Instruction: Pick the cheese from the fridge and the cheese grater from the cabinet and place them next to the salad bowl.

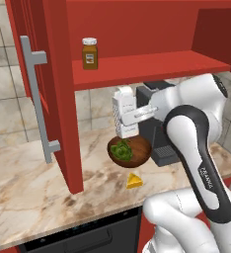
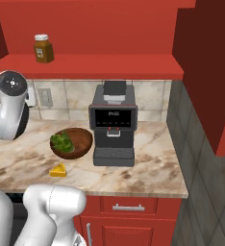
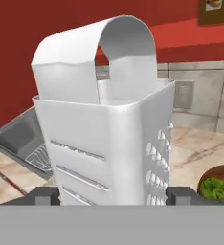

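We have the grater [image 3: 106, 143] between our pincer [image 1: 132, 116] tips, jaws spread wide and flush to its two side walls, so we judge it gripped. It hangs upright to the left of the bowl [image 1: 130, 150], nearer the desk's front edge. It looks light, stiff and rough-walled, best pinched low across its body. Our arm reaches forward, forearm bent, hand level. The cheese [image 1: 134, 181] lies by the desk's front edge
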